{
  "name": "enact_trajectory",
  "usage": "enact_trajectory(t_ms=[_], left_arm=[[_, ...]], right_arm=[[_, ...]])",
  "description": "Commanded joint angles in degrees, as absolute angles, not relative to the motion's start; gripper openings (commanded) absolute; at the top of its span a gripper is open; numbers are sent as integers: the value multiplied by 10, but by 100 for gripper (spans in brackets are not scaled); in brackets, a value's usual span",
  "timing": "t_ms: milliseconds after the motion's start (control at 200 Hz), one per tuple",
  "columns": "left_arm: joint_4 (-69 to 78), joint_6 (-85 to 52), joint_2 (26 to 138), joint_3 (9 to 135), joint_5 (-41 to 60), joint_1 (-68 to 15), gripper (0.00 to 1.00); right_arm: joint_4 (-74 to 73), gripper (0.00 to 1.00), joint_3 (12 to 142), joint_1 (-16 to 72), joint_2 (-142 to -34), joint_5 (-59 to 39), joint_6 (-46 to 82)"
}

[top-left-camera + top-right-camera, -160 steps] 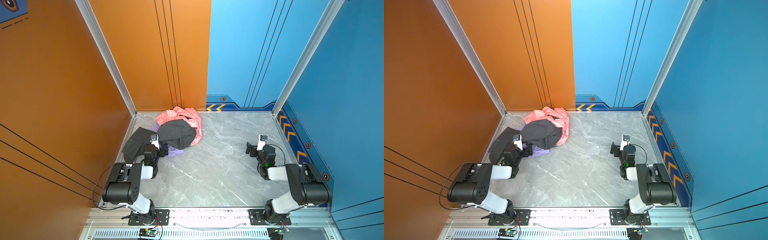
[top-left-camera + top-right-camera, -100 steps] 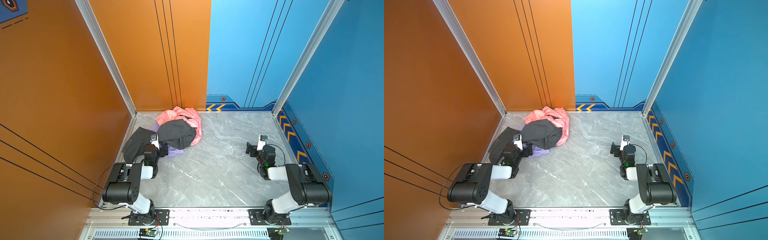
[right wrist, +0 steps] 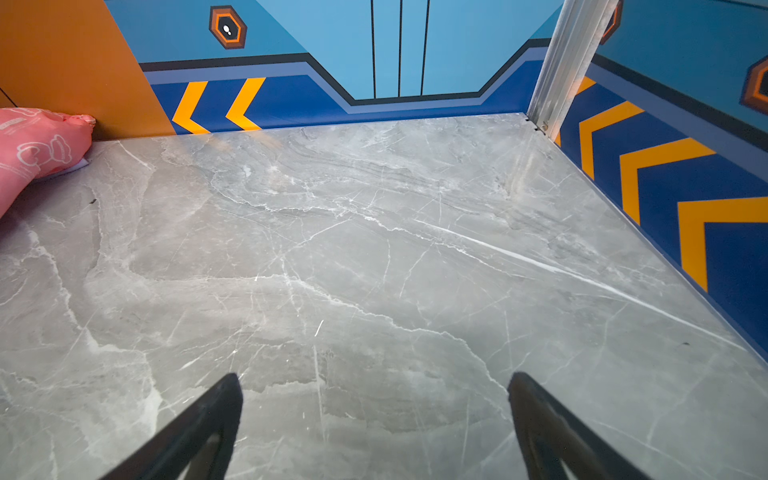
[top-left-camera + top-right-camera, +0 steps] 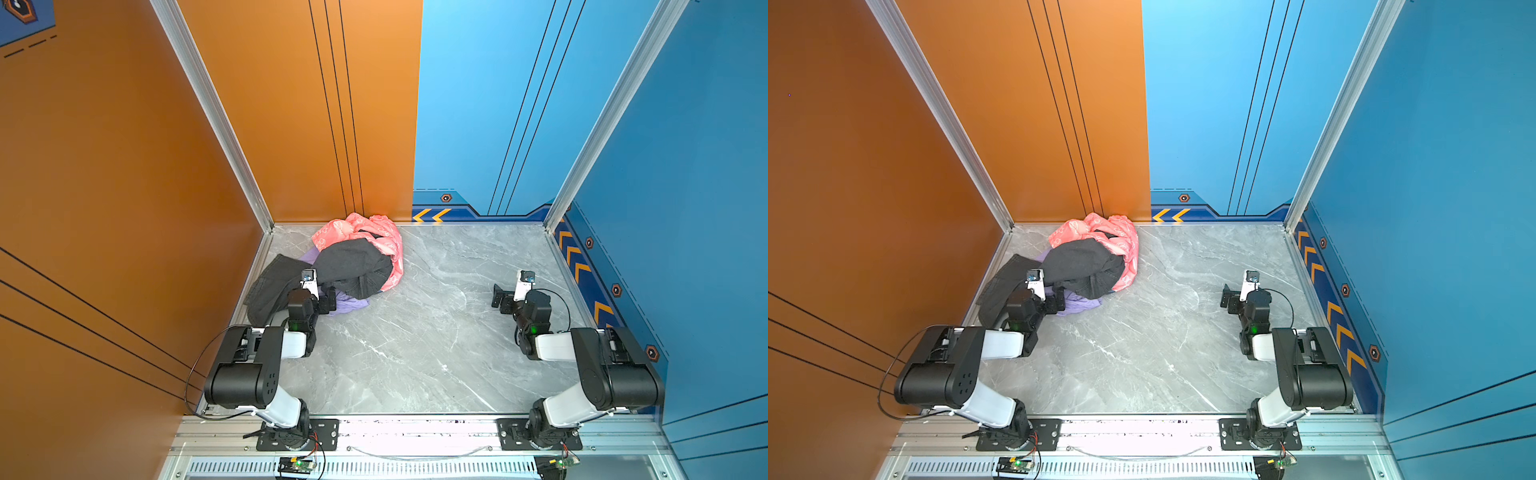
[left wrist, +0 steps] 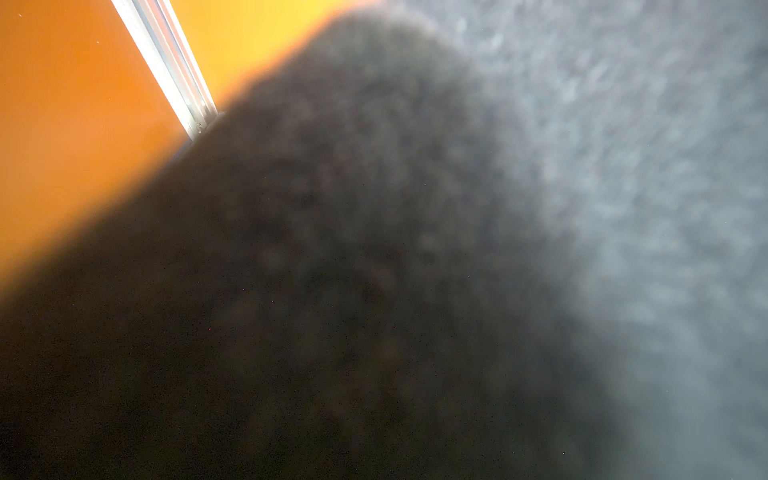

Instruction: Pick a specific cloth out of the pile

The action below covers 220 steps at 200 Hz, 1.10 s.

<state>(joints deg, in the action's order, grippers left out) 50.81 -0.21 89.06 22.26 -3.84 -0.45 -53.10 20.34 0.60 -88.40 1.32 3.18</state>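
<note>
The cloth (image 4: 352, 303) peeks from under the black garment (image 4: 353, 266) at the near edge of the pile (image 4: 376, 235), so the left pincer (image 4: 322, 293) sits spread just beside it. The right pincer (image 3: 374, 377), also spread, hangs well apart over bare table (image 4: 415, 353), likely unneeded.

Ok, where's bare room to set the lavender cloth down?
Widest free patch: the marble tabletop between the pile and the right end effector, back to the blue wall. The near strip along the front rail is bare too. Crowded: the left corner by the orange wall, where the left end effector sits at the dark grey garment and lavender cloth.
</note>
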Motion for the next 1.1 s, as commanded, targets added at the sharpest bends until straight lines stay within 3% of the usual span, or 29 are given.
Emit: enact_trajectory(t_ms=[0, 255, 440, 731, 996, 1096], left_arm=[[522, 5, 893, 218, -49, -9, 98], [517, 16, 885, 220, -52, -16, 98], [458, 32, 797, 208, -104, -51, 98], [170, -5, 577, 237, -116, -96, 98], [-146, -157, 459, 353, -172, -81, 98], [-157, -180, 422, 358, -152, -58, 98]], right_arm=[[-521, 100, 214, 3, -887, 23, 35], [-505, 100, 218, 13, -872, 25, 21], [-391, 100, 243, 38, -787, 40, -2], [-235, 100, 318, 84, -697, 71, -64], [-97, 100, 442, 142, -704, 137, -107], [-31, 100, 506, 159, -725, 185, -98]])
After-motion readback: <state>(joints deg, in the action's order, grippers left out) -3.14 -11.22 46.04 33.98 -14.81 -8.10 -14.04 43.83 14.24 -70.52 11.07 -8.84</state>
